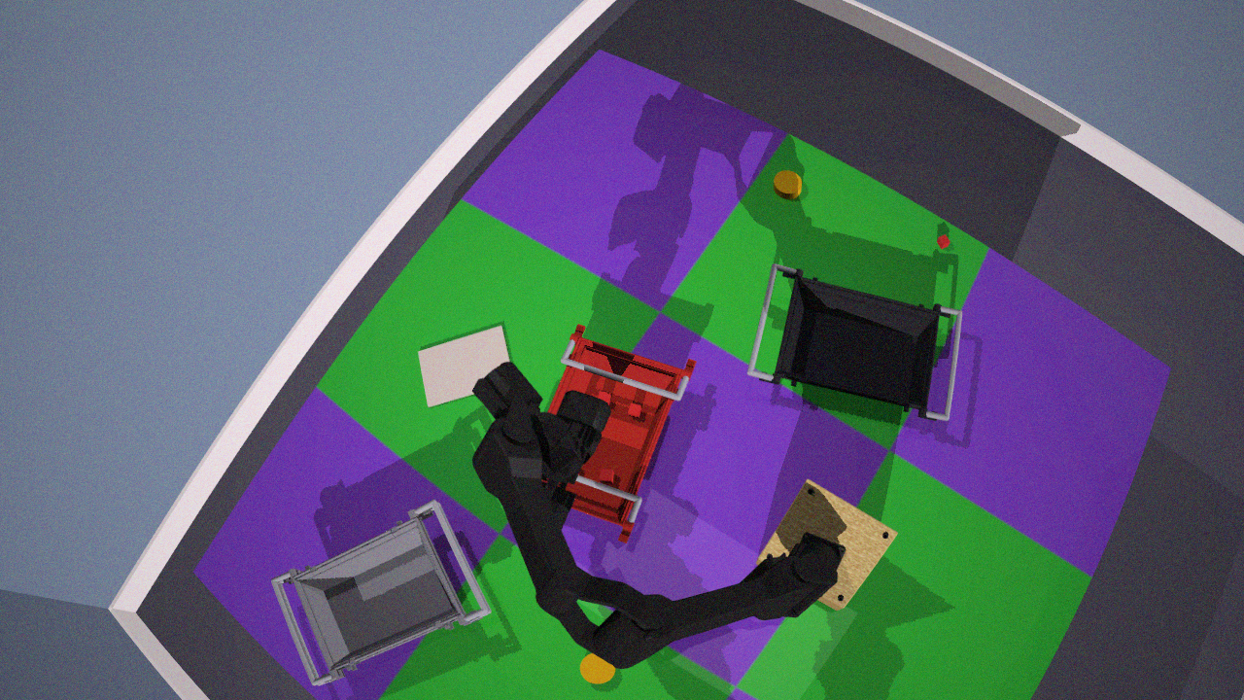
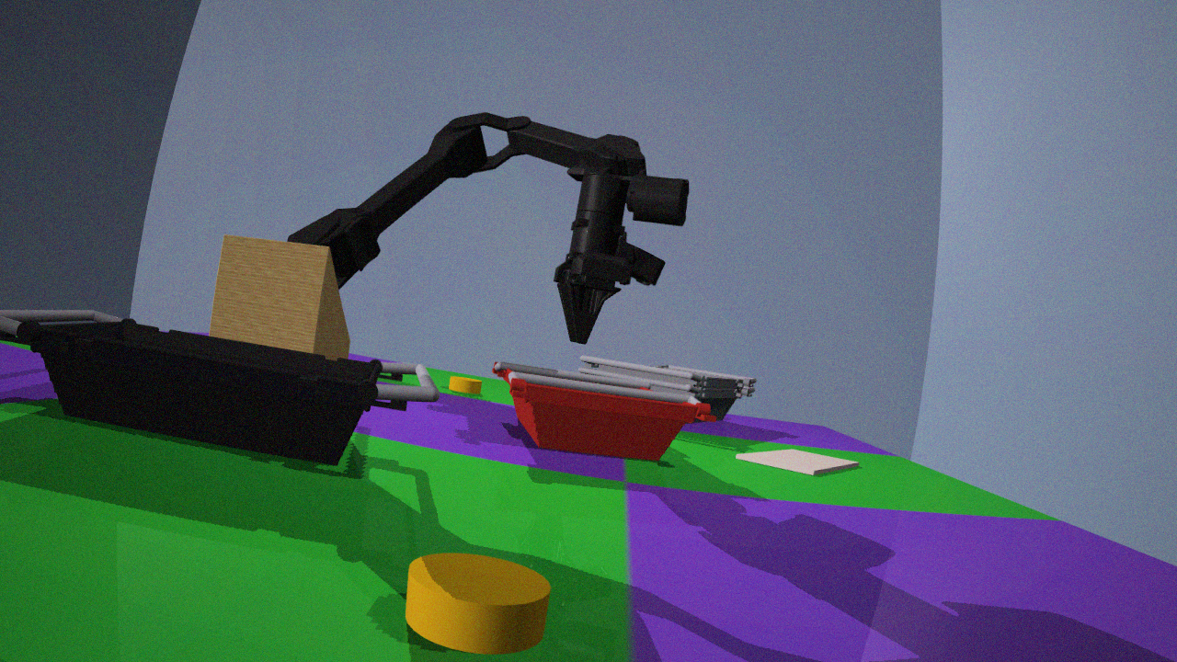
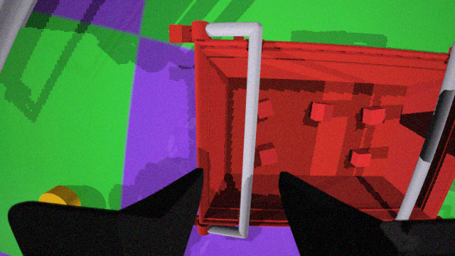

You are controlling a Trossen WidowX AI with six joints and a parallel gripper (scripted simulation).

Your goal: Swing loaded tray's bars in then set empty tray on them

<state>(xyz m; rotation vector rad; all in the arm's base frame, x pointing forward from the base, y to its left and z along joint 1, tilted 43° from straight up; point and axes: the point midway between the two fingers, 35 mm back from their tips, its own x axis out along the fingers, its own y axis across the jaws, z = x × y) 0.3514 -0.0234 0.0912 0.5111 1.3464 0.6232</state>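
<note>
The red tray point(image 1: 652, 454) point(image 2: 604, 428) point(image 3: 213, 107) stands upright with several small red blocks point(image 1: 635, 409) point(image 3: 373, 115) inside. Its near bar point(image 1: 611, 489) point(image 3: 250, 124) and far bar point(image 1: 652, 387) point(image 3: 441, 107) both lie across its top. My gripper point(image 2: 579, 340) point(image 3: 241, 176) is open and empty, pointing down above the near bar, which shows between its fingers in the wrist view. The fingers are hidden in the top view. An empty black tray point(image 1: 844, 357) point(image 2: 205, 394) and an empty grey tray point(image 1: 382, 609) point(image 2: 717, 405) stand upright, with bars out over their ends.
A wooden block point(image 1: 856, 540) point(image 2: 267, 288) stands by the arm's base. A beige plate point(image 1: 461, 361) point(image 2: 796, 461) lies near the red tray. Two yellow discs point(image 1: 787, 184) point(image 1: 597, 668) and a loose red cube point(image 1: 943, 241) lie around the trays.
</note>
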